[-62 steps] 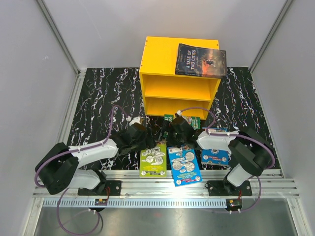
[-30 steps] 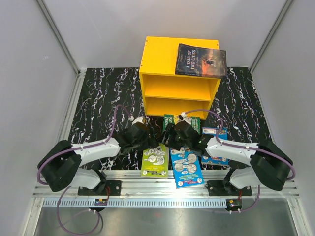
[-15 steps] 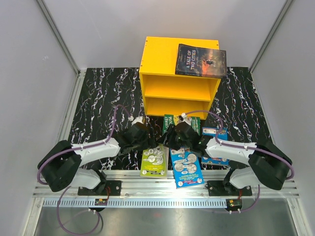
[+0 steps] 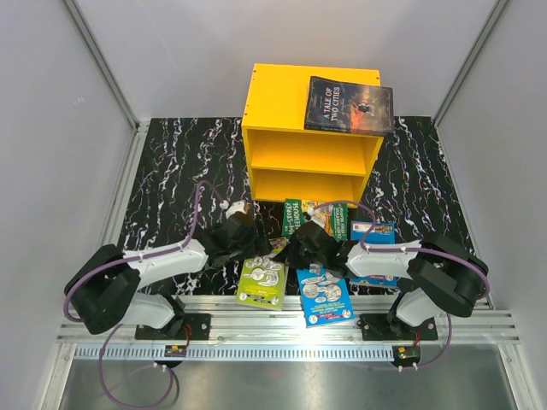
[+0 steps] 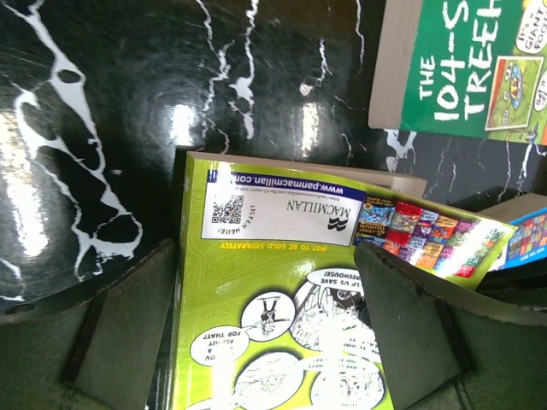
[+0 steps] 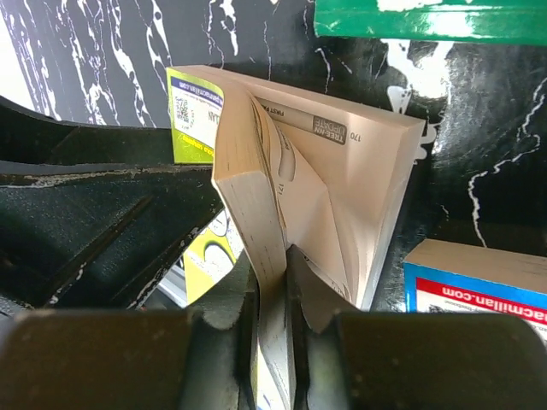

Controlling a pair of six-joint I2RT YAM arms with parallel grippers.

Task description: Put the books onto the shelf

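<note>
Right pincer (image 6: pixel 272 286) pinches one fanned section of the thin lime-green paperback book (image 6: pixel 342 179), lying on the black marbled counter (image 4: pixel 171 171) beneath it. Left pincer (image 5: pixel 269 290) stands spread astride the same book. It looks light, floppy and glossy, so a grip on the whole block near the spine seems safer. A blue paperback (image 4: pixel 325 295) crowds one side. The yellow wooden shelf (image 4: pixel 291 107) beyond has open compartments.

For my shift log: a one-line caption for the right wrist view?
Right gripper, jaws pinching part of the lime-green book, which fans open on the marbled table.
</note>
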